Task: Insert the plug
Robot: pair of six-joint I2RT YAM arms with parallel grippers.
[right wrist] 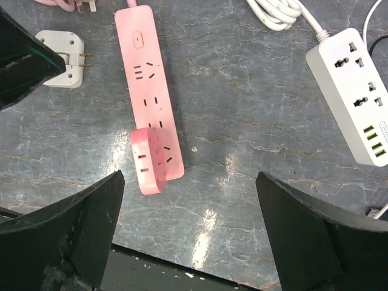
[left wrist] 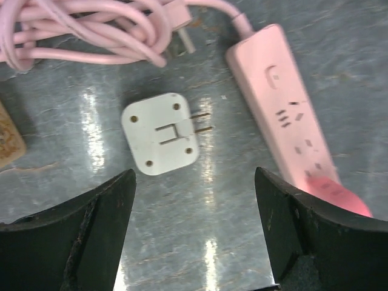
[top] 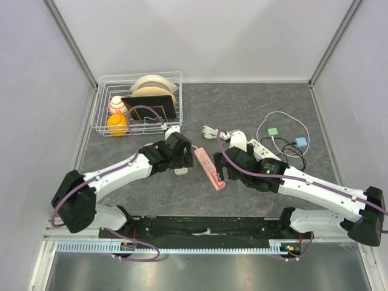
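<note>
The plug (left wrist: 160, 133) is a white square adapter lying flat on the grey table, its two prongs pointing at the pink power strip (left wrist: 285, 115). My left gripper (left wrist: 194, 200) hangs open just above and near it, holding nothing. In the right wrist view the plug (right wrist: 59, 50) lies left of the pink strip (right wrist: 148, 79). A pink adapter (right wrist: 150, 160) sits on the strip's near end. My right gripper (right wrist: 189, 206) is open and empty over bare table right of that end. From above, the plug (top: 180, 171) lies beside the strip (top: 209, 168), under my left gripper.
A coiled pink cable (left wrist: 91, 30) lies beyond the plug. A white power strip (right wrist: 351, 97) with a white cable bundle (top: 210, 131) lies on the right, with small green (top: 273, 130) and blue (top: 301, 143) adapters. A wire basket (top: 100, 103) of dishes stands at back left.
</note>
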